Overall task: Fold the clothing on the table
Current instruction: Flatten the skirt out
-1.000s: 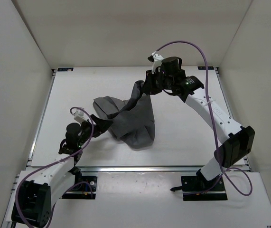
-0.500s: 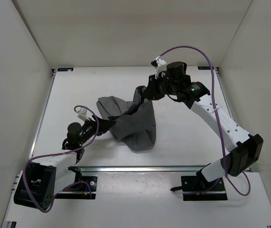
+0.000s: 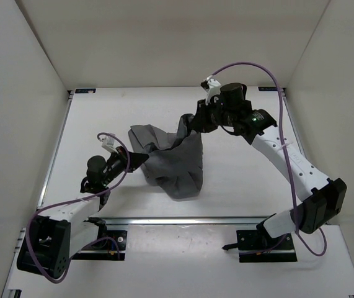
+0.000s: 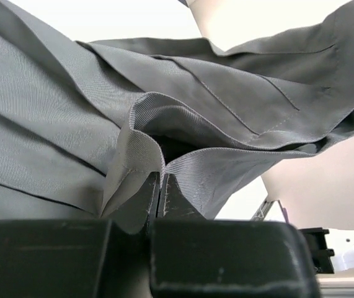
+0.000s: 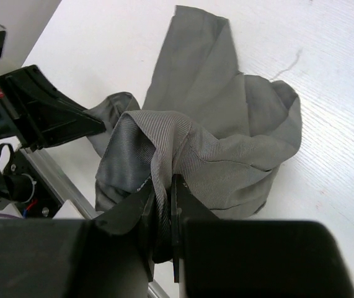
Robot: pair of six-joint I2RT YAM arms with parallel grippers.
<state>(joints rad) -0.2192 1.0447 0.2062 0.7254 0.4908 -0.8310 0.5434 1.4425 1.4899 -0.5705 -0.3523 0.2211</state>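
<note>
Over on the left side, well back from the front rail (image 3: 183,219), the left gripper (image 4: 160,197) sits well above the table (image 3: 245,174) with its jaws pinched tight on a thin folded edge of the clothing (image 3: 177,162), and only a sliver of cloth shows between the tips. Move out to the middle and the dark-grey garment lies in a crumpled heap on the white top. One lobe spills toward the front and the rest is drawn up in a ridge. At the far end of that ridge the right gripper (image 5: 163,197) is clamped on a thin fold of fabric and holds it lifted clear of the surface, so the cloth hangs in a twisted band between the two arms. Now the risks. The left hold looks shallow, so a firm pull could slide that edge right out. The right has only a thin fold too, and spreading may drag the whole heap instead of opening it flat. If the arms part while the band is twisted, the creases could set crooked and spoil any fold.
</note>
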